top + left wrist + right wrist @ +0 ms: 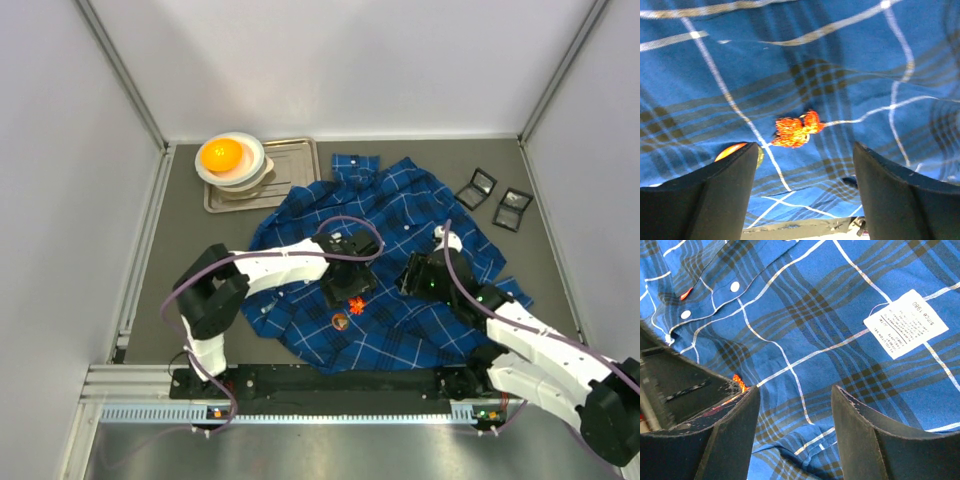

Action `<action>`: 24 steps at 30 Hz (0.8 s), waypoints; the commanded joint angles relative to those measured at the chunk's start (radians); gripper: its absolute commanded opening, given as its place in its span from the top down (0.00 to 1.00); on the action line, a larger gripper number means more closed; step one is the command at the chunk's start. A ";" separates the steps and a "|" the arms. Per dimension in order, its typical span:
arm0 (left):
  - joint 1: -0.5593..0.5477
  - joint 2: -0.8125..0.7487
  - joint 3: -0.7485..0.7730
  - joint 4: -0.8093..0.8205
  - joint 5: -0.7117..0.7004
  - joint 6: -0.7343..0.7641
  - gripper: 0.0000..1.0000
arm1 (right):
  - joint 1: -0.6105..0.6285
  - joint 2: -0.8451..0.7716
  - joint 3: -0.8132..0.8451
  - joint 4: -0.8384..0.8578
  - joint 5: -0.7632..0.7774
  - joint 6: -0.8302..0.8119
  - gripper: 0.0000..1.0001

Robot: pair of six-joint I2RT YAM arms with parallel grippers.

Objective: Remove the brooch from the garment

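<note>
Near the desk's [185, 215] front edge, the red-orange brooch [795, 131] lies on the garment [400, 335], between the wide-spread jaws of the left tool [805, 150], which holds nothing. The grasp looks pending: next, close on the brooch and lift. Slightly farther, the right tool [795, 390] hovers wide and empty over the cloth.

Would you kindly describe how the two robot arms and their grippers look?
The left arm and right arm have white tubular links, black joints and looping purple cables. The left gripper and right gripper carry broad matte-black fingers, the right's lightly scuffed.
</note>
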 commanded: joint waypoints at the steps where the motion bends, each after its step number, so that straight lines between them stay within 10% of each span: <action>1: -0.010 0.048 0.091 -0.183 -0.072 -0.124 0.15 | -0.009 -0.066 -0.007 -0.018 -0.005 -0.028 0.41; 24: -0.056 0.252 0.335 -0.467 -0.128 -0.339 0.33 | -0.009 -0.208 -0.079 -0.018 -0.079 -0.037 0.41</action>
